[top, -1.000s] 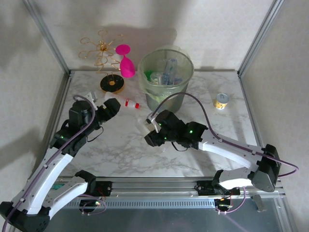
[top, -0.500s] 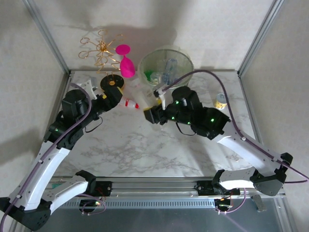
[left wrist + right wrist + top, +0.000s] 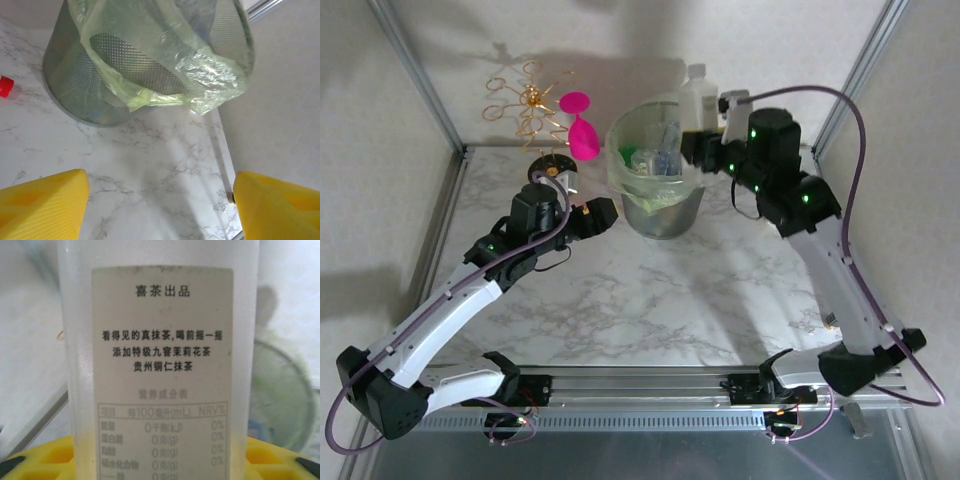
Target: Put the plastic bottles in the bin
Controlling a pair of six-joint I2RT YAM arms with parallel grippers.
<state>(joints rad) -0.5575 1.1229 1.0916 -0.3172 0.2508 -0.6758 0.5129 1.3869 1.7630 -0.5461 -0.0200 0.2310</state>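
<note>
The left gripper [image 3: 608,213] stands open and empty, with the bin [image 3: 80,85] just ahead of it. Farther off, the right gripper [image 3: 703,140] clamps a bottle [image 3: 160,365] low on its body, upright and raised by the bin's far rim. The bottle is probably light, thin-walled and slick, so a gentle hold on the body suits it.

Grey mesh bin [image 3: 665,215], pale green liner [image 3: 210,75], grey-veined white marble table [image 3: 650,300], pink goblet [image 3: 583,138].

Perforated metal bin [image 3: 100,65], glossy plastic liner [image 3: 200,65]
</note>
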